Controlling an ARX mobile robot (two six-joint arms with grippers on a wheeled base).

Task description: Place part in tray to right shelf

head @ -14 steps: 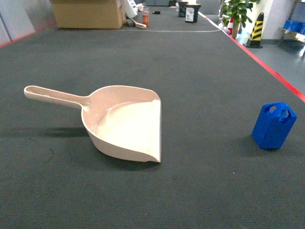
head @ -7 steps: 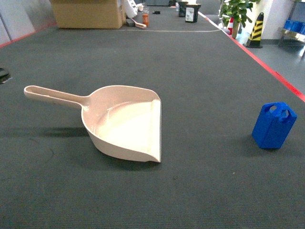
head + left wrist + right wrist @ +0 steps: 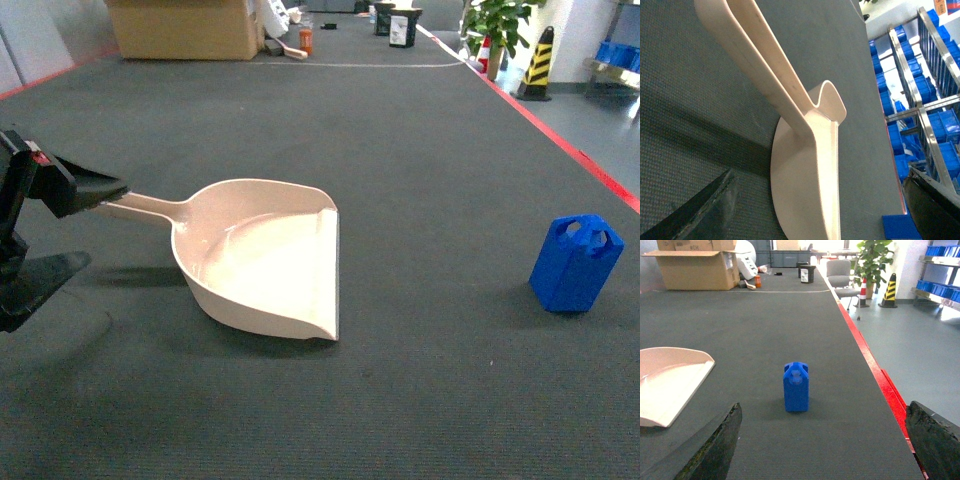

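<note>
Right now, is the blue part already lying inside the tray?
No. In the head view the part stands upright on the dark mat, far to the right of the tray, which holds nothing.

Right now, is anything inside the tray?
Nothing shows inside the tray: its bowl is bare in the head view. The part stands apart on the mat. The left gripper covers the handle's end.
</note>
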